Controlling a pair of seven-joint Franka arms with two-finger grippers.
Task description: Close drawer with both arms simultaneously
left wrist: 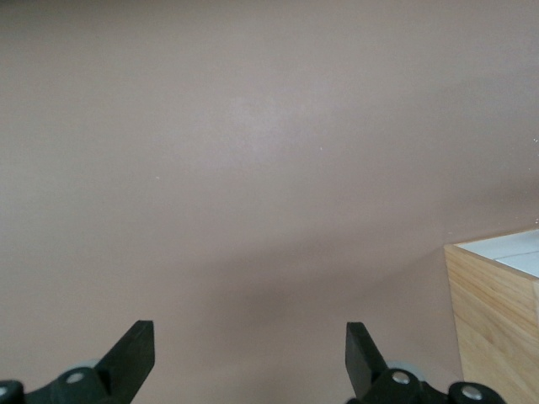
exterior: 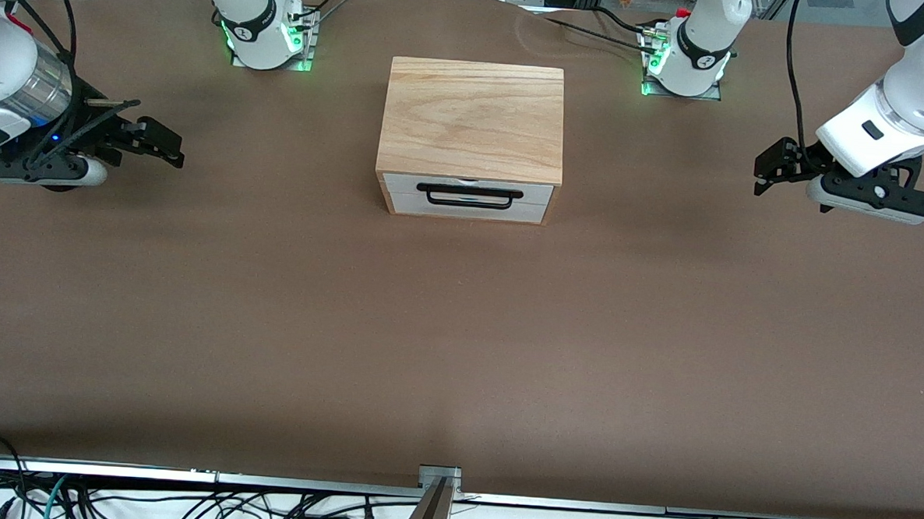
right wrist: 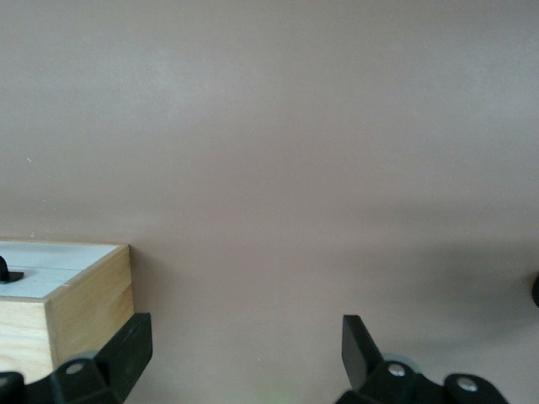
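Just one drawer [exterior: 466,196], two tools.

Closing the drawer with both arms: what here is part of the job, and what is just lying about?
Part of the job:
- drawer, appears flush in its wooden box
- left claw, open, over the table's left-arm end
- right claw, open, over the right-arm end

Just lying about:
- table, otherwise bare
- cables along the table's front edge

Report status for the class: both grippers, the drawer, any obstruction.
Left gripper and right gripper open, empty, over table ends. Drawer appears shut in wooden box. Nothing in the way.
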